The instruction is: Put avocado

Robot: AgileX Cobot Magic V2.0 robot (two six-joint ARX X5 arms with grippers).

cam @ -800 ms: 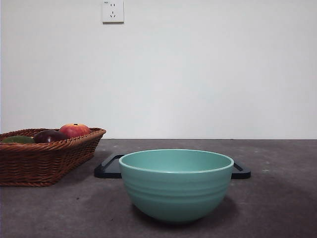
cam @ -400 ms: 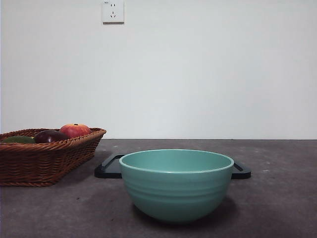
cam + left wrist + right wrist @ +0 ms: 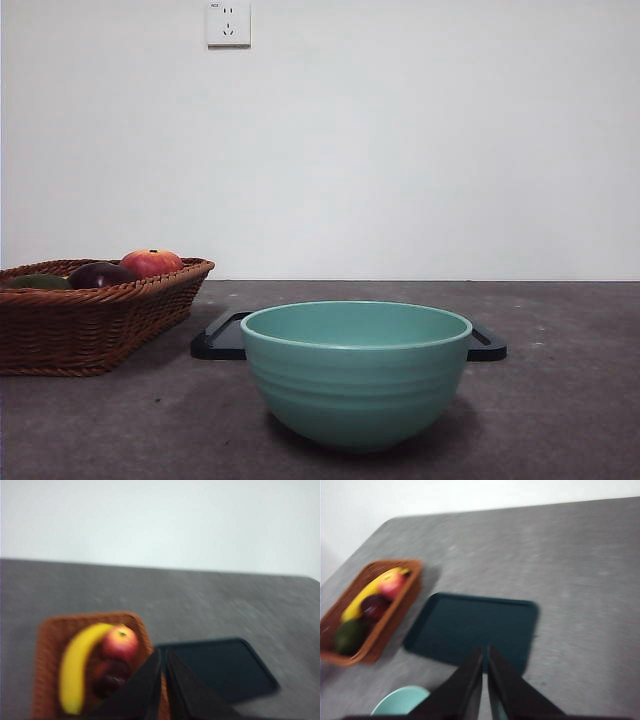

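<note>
Wicker basket [image 3: 95, 315] at table's edge, avocado [image 3: 38, 282] inside beside plum [image 3: 100, 274] and apple [image 3: 151, 262]; no pincer visible. Left pincer [image 3: 163, 652] pressed together, above basket rim near apple. Right pincer [image 3: 484, 651] together over tray [image 3: 470, 630], avocado [image 3: 349, 635] well apart.

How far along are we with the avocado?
Nothing looks done: the avocado lies in the wicker basket beside the dark fruit. Nothing is in hand: the left gripper and right gripper are both shut and high above the table. Picking and placing remain.
</note>
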